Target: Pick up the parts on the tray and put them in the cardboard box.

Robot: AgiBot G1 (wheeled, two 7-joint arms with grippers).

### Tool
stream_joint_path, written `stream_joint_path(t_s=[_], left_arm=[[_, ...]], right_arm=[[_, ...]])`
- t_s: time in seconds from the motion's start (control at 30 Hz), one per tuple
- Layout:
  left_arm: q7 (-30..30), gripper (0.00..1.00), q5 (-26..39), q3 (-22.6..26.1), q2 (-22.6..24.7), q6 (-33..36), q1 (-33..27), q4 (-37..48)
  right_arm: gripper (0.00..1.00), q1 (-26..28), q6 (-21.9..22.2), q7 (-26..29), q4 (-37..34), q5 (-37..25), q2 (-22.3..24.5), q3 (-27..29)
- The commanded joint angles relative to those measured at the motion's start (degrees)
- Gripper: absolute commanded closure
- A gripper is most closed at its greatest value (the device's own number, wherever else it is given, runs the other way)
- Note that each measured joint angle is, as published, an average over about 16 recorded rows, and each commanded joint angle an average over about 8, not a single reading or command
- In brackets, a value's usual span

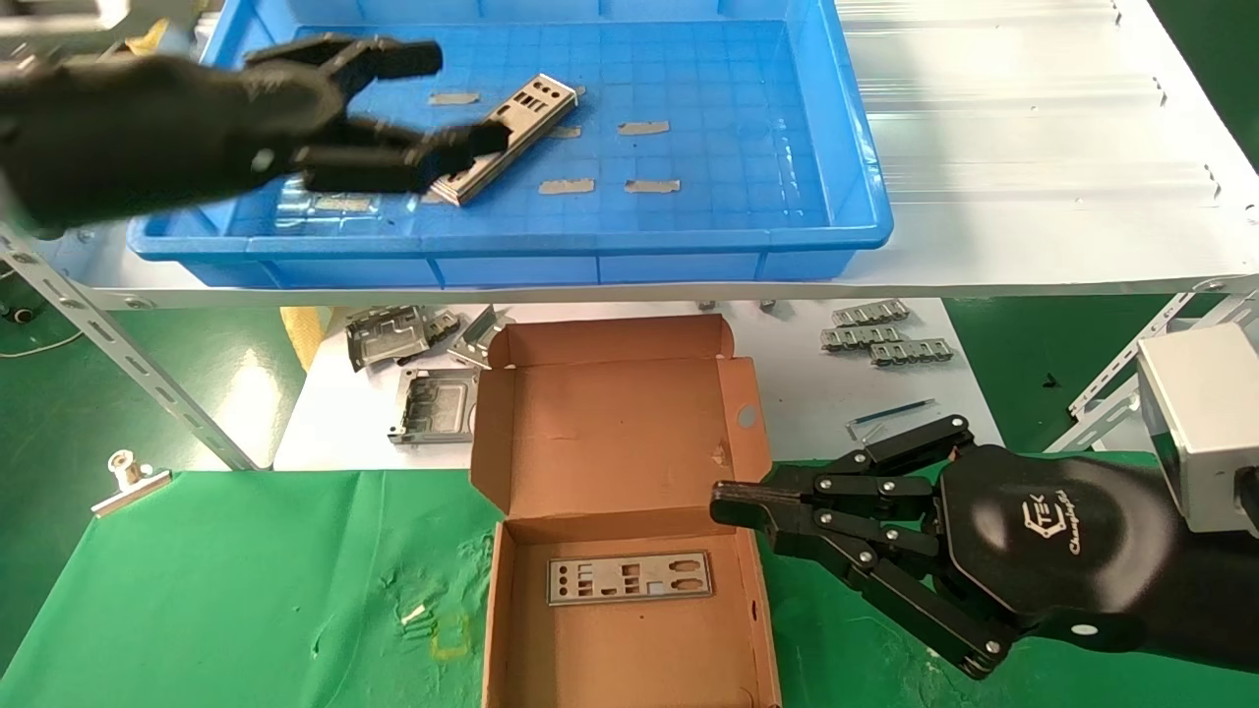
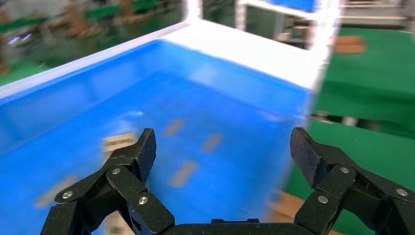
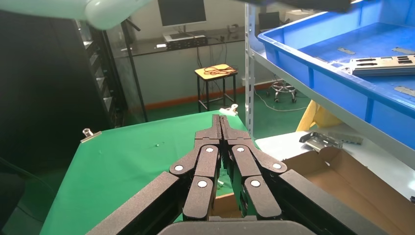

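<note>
In the upper left of the head view the left gripper [image 1: 433, 108] hangs spread wide over the thin plate [image 1: 511, 138] in the blue tray [image 1: 846, 147] – stiff, light, probably slippery, best pinched across its long edges – while the right gripper [image 1: 733, 506], clenched, waits beside the cardboard box [image 1: 610, 413].

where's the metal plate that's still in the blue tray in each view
Head view: the plate lies at upper centre on the tray floor, beside the open left tool.
Left wrist view: a blurred pale shape by one finger may be it; cannot tell.
Right wrist view: upper right, plate inside the tray.
Shared landmark: the blue tray.
</note>
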Motion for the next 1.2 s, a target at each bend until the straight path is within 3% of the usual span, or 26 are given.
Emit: stream_joint_path(t_s=[0.03,0.1,0.3,0.37,0.67,1.0,1.07,1.2], left_arm=[[-0.3,0.00,3.4,1.6,3.1,-2.1,-4.3,5.3],[-0.3,0.00,6.1,3.2,6.0,-3.4,-7.4,10.0],[0.3,0.00,13.1,7.5,13.3,-6.6,-14.8,22.1],[1.0,0.00,14.6,8.5,15.2,-7.6,-16.5,25.2],[5.4,0.00,17.6,10.2,20.4,-12.2,-19.9,35.1],[7.1,0.01,18.1,10.4,22.5,-15.5,-21.2,41.2],[7.2,0.15,18.3,10.5,22.8,-15.6,-21.6,41.9],[7.4,0.65,18.4,10.6,23.2,-16.1,-22.0,42.8]], right_arm=[[1.00,0.0,0.0,0.0,0.0,0.0,0.0,0.0],[0.91,0.0,0.0,0.0,0.0,0.0,0.0,0.0],[0.16,0.0,0.0,0.0,0.0,0.0,0.0,0.0],[0.00,0.0,0.0,0.0,0.0,0.0,0.0,0.0],[0.00,0.0,0.0,0.0,0.0,0.0,0.0,0.0],[0.00,0.0,0.0,0.0,0.0,0.0,0.0,0.0],[0.00,0.0,0.0,0.0,0.0,0.0,0.0,0.0],[0.00,0.0,0.0,0.0,0.0,0.0,0.0,0.0]])
